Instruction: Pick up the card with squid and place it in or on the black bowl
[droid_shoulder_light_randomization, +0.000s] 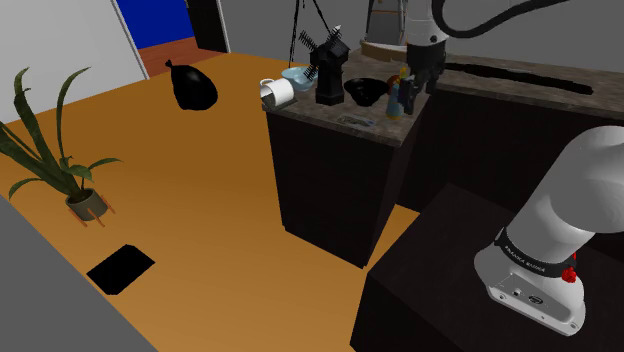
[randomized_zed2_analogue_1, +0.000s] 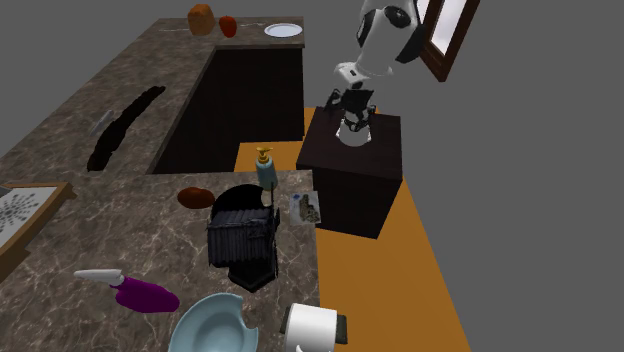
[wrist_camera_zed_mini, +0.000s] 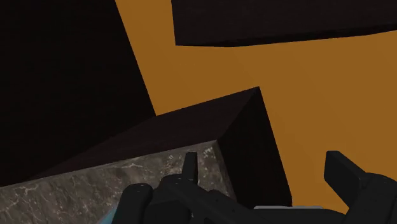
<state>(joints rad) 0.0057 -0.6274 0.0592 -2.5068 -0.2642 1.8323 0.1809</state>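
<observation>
The card (droid_shoulder_light_randomization: 358, 121) lies flat near the counter's front edge, and the same card (randomized_zed2_analogue_1: 307, 207) sits at the counter corner in the second exterior view. The black bowl (droid_shoulder_light_randomization: 364, 91) stands just behind it; in the second exterior view the bowl (randomized_zed2_analogue_1: 238, 197) is partly hidden by a black windmill figure (randomized_zed2_analogue_1: 243, 240). My gripper (droid_shoulder_light_randomization: 422, 82) hangs over the counter's right end, beside a soap bottle (droid_shoulder_light_randomization: 397, 96) and right of the bowl. In the wrist view the gripper (wrist_camera_zed_mini: 267, 175) is open, with nothing between its fingers, above the counter's corner (wrist_camera_zed_mini: 95, 184).
A white mug (droid_shoulder_light_randomization: 277, 92), a light blue bowl (droid_shoulder_light_randomization: 296, 74) and the windmill figure (droid_shoulder_light_randomization: 330, 70) crowd the counter's left end. A black bag (droid_shoulder_light_randomization: 192, 87) and a potted plant (droid_shoulder_light_randomization: 60, 170) stand on the orange floor. My dark stand (droid_shoulder_light_randomization: 450, 290) is at the lower right.
</observation>
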